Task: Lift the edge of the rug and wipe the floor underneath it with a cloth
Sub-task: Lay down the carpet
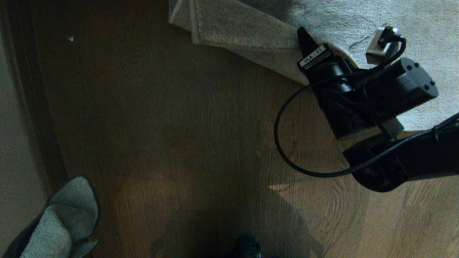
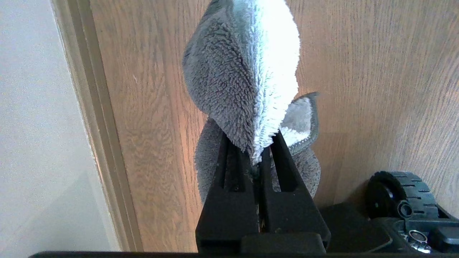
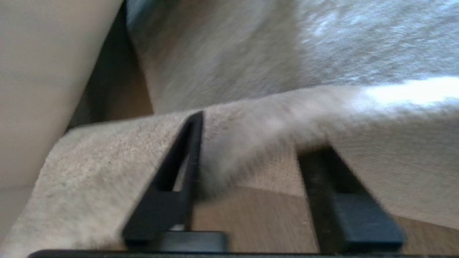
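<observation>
The right pincer stands spread at the folded grey-beige plush rug edge; the left pincer pinches the fuzzy light-grey cloth. Next, I judge, comes grasping the rug edge.

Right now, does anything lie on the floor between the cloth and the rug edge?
Nothing visible does. Bare floor runs from the cloth, shut in the left hand, to the rug edge, where the right hand is open.
</observation>
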Available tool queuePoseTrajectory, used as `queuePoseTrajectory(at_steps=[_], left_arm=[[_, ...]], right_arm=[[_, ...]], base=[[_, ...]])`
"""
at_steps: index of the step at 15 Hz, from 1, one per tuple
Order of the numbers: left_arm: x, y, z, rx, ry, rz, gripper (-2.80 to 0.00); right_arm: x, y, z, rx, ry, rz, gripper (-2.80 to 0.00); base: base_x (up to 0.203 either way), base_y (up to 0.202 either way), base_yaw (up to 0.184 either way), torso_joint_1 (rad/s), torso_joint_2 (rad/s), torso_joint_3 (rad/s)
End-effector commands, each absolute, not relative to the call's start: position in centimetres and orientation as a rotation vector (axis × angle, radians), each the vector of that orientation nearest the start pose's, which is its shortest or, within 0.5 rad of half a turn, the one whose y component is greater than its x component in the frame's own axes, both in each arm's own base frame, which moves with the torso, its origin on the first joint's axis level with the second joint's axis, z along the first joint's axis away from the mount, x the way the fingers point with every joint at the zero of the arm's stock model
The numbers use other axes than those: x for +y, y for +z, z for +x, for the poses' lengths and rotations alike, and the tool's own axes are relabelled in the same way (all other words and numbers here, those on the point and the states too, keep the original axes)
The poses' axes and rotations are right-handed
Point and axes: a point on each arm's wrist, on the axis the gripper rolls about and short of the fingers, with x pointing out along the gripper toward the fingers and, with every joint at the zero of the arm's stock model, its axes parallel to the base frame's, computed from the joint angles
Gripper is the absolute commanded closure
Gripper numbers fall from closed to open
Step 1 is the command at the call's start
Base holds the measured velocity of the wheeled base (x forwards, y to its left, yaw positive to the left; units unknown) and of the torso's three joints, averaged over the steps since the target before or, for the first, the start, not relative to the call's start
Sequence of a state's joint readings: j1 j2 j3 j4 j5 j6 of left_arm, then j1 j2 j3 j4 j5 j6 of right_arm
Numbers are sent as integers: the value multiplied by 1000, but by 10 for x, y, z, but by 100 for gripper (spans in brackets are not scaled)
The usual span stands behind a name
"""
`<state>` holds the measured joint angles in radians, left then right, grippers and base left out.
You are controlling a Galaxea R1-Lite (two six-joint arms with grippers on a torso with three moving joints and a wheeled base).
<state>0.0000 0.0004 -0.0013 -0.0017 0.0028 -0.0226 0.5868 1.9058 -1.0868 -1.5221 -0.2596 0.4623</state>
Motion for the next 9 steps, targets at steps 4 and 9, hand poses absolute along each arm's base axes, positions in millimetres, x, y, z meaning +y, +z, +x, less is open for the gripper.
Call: queuePoseTrajectory(at_steps=[4,9], left_arm=[[0,76,-23,-2,4,-23,0],[0,76,-23,-2,5,-23,0]], right_arm=[[187,282,286,-617,474,796,-280],[194,310,251,-644,591,928,-280]], base=[[0,0,0,0,0,0],[0,0,0,0,0,0]])
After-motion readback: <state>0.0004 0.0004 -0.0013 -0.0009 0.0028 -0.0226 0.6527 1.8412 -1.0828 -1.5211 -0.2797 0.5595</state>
